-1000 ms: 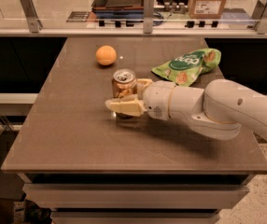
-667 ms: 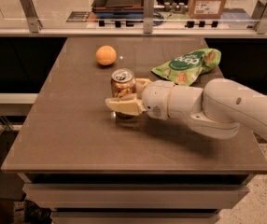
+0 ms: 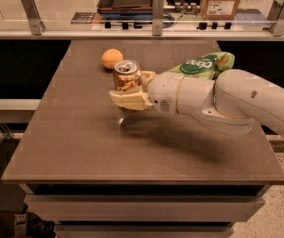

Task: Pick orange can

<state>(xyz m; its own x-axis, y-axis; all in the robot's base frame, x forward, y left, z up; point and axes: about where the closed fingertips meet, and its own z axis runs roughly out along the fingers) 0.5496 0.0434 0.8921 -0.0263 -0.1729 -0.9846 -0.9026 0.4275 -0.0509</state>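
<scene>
The orange can (image 3: 127, 76) has an orange-tan body and a silver pull-tab top. It stands upright between the two cream fingers of my gripper (image 3: 130, 91), held a little above the brown table (image 3: 82, 148); its shadow lies on the table below. The near finger (image 3: 127, 101) crosses in front of the can's lower part and hides it. The white arm (image 3: 221, 105) reaches in from the right.
A round orange fruit (image 3: 112, 58) lies behind and left of the can. A green snack bag (image 3: 204, 65) lies at the back right, partly behind the arm. A glass rail with metal posts (image 3: 157, 14) runs along the table's far edge.
The can has gone up off the table with the gripper shut on it; earlier it stood on the surface. The fruit and bag have not moved.
</scene>
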